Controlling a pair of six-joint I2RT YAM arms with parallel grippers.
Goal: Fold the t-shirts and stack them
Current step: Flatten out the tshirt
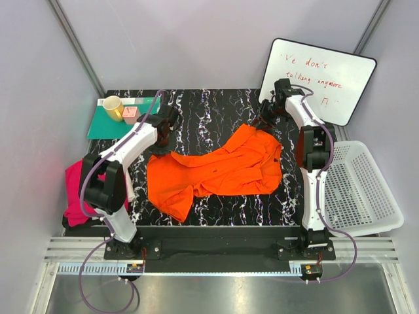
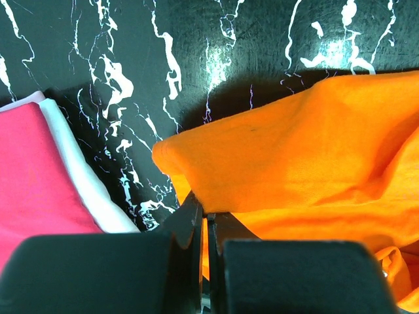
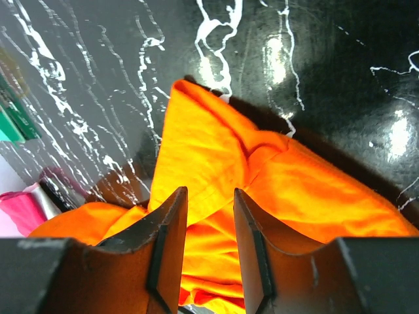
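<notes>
Left wrist: left fingers (image 2: 195, 217) clamp the orange t-shirt (image 2: 294, 150). Right fingers (image 3: 171, 222) straddle a fold, parted; they should close firmly before any lift.

Above orange t-shirt (image 3: 219, 147), right gripper (image 3: 209, 195) fingers (image 3: 170, 232) apart; black marbled table (image 3: 327, 72) beneath.

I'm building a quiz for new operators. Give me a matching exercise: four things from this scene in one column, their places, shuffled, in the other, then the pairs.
1. orange t-shirt
2. pink t-shirt
3. yellow mug
4. white basket

A. on the green mat
B. beside the right edge of the table
C. spread across the table's middle
D. folded at the table's left edge

Pairs: 1-C, 2-D, 3-A, 4-B
</notes>
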